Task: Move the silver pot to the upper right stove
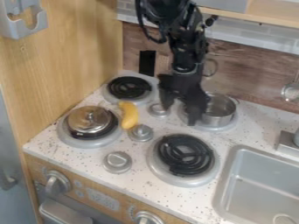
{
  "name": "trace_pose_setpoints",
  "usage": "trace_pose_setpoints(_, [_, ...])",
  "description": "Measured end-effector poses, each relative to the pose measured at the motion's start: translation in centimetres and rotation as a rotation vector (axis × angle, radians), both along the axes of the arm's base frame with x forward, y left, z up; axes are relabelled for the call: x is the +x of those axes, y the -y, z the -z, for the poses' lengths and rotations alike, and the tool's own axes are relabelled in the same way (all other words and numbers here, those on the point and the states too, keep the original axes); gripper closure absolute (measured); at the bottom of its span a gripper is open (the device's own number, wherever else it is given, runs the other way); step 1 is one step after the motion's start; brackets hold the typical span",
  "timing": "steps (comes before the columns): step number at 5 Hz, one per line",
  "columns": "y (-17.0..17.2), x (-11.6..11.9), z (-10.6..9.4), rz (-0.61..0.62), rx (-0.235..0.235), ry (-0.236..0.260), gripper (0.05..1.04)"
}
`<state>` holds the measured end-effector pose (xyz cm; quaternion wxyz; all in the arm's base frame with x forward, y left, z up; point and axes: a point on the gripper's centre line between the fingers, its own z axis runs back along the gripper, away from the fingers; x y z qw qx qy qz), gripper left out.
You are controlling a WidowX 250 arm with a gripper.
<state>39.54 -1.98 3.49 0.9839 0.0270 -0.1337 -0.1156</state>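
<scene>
- I see the silver pot (220,110) upright on the upper right stove (225,127).
- My gripper (179,117) hangs at the pot's left side, one finger partly hiding it; whether they touch I can't tell.
- I've got the fingers spread apart.
- The yellow banana-shaped thing (129,115) lies left of the pot.

Soft, fairly even light; pale glints on the metal lid (88,120), shading inside the silver pot (220,114)
</scene>
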Motion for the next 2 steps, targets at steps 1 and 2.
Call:
trace_pose_setpoints(1, [-0.99,-0.15,-0.79,-0.051,0.033,-0.046,0.085])
trace_pose_setpoints(2, [-0.78,-0.02,0.1,-0.067,0.022,-0.126,0.085])
